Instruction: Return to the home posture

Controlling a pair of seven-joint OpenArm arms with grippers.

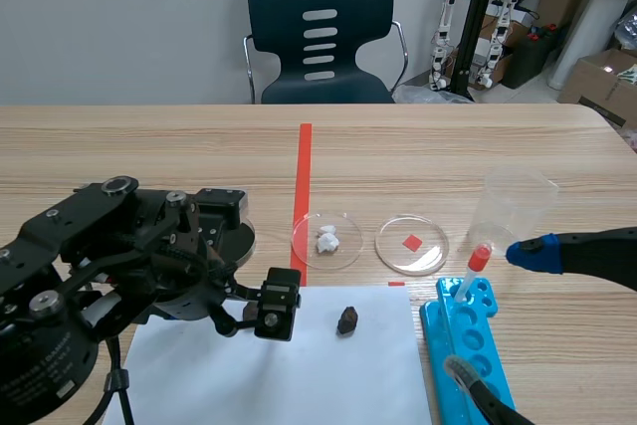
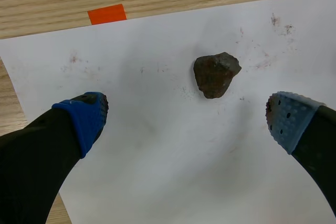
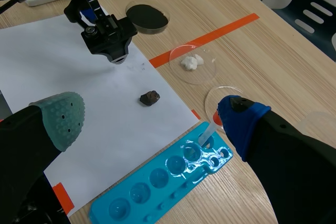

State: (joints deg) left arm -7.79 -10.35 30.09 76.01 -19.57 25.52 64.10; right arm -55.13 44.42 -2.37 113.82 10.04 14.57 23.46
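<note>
My left gripper [image 2: 186,119] hangs open over the white paper [image 2: 157,156], its blue-padded fingers spread wide. A small dark brown rock [image 2: 216,74] lies on the paper just ahead of it, touching neither finger. In the scene view the left arm [image 1: 119,266] is folded low at the left, near the same rock [image 1: 347,320]. My right gripper [image 1: 493,311] is open above the blue well tray [image 1: 468,345], holding nothing. From the right wrist, that gripper [image 3: 149,115] looks down on a second rock [image 3: 149,98] and the tray [image 3: 163,179].
A dropper [image 1: 472,271] with a red bulb stands in the tray. Behind the paper sit a dish of white lumps [image 1: 326,239], a dish with a red square [image 1: 412,244], a black dish [image 3: 147,17] and a clear cup [image 1: 513,206]. A chair [image 1: 320,32] stands beyond the table.
</note>
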